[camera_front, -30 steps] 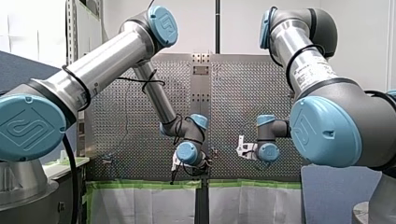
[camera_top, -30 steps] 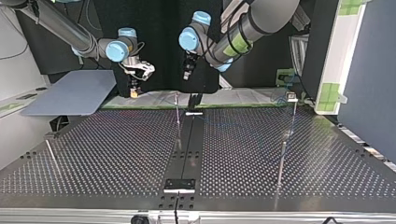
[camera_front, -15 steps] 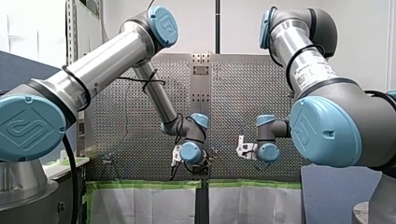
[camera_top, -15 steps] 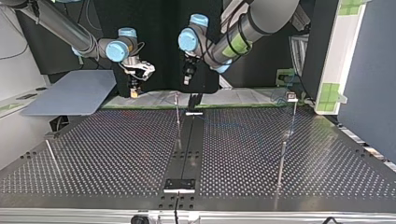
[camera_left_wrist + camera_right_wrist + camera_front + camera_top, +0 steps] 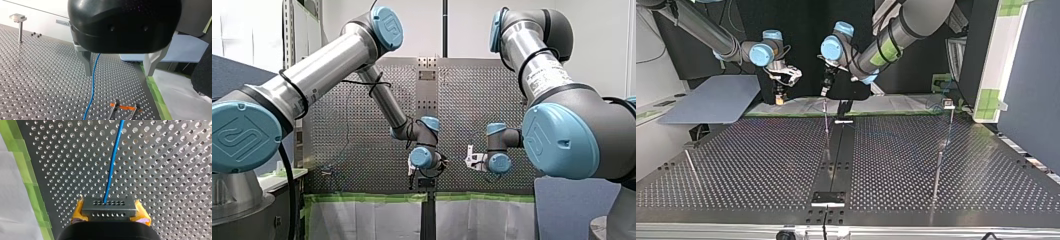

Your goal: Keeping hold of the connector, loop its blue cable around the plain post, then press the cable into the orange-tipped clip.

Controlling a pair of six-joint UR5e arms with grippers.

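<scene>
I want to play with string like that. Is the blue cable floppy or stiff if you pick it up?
Probably bendy: the cable is very thin and curves gently between the open fingers of my left gripper. Not fully limp, though: it leaves the connector in a nearly straight line. Likely light, since it is so thin.
</scene>
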